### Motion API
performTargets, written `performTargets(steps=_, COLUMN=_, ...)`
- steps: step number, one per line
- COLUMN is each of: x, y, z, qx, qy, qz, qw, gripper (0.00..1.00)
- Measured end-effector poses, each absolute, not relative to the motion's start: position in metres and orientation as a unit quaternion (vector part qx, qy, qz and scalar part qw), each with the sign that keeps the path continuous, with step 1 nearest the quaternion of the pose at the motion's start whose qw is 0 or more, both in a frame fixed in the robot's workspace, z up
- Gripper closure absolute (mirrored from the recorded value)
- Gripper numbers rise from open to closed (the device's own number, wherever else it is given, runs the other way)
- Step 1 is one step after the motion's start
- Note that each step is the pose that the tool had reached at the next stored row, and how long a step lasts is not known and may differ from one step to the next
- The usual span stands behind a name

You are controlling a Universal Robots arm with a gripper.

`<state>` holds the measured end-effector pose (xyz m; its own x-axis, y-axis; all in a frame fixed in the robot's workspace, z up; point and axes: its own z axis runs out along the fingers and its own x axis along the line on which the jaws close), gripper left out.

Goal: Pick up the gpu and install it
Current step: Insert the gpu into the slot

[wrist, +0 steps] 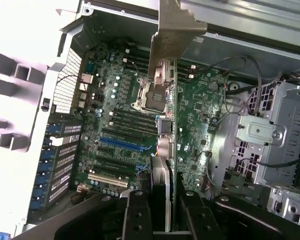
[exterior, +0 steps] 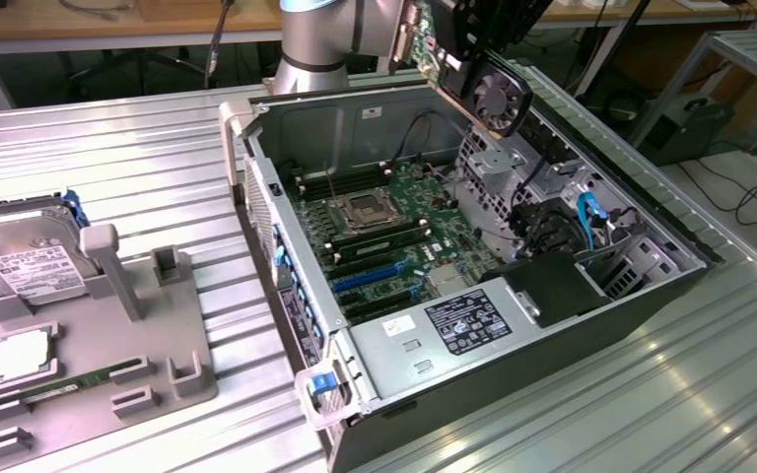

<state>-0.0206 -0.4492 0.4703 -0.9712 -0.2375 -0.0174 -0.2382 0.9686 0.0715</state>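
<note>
a ribbed metal table (exterior: 694, 394) takes up the middle of the room, with wooden benches behind it. an open computer case (exterior: 287, 286) lies on it, and its motherboard (exterior: 392, 232) faces up. in the exterior view, at about one o'clock above the case's far rim, the gripper (exterior: 481, 44) is clenched on the gpu (exterior: 495, 94). the card hangs tilted and clear of the board, with its fan showing.

in the wrist view the gpu (wrist: 163, 165) sits edge-on between the two black fingers (wrist: 137, 217), with its silver bracket (wrist: 172, 35) at the end away from them. the cpu socket (wrist: 147, 92) and the blue slots (wrist: 122, 144) show on the board beyond it.

inside the case, a drive cage (exterior: 511, 168) and a blue cable (exterior: 589, 212) crowd the three o'clock side. the power supply (exterior: 464, 325) fills the six o'clock end. well apart, at eight o'clock from the case, a grey holder tray (exterior: 155, 345) carries a hard drive (exterior: 36, 261) and a green memory stick (exterior: 70, 386).
</note>
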Motion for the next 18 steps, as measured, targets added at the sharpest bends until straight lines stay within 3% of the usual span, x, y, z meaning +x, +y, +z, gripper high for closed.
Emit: performTargets(steps=18, x=-0.0206, y=-0.4497, z=0.4703, qx=-0.198, qy=0.979, qz=0.037, qw=0.001, gripper=0.73)
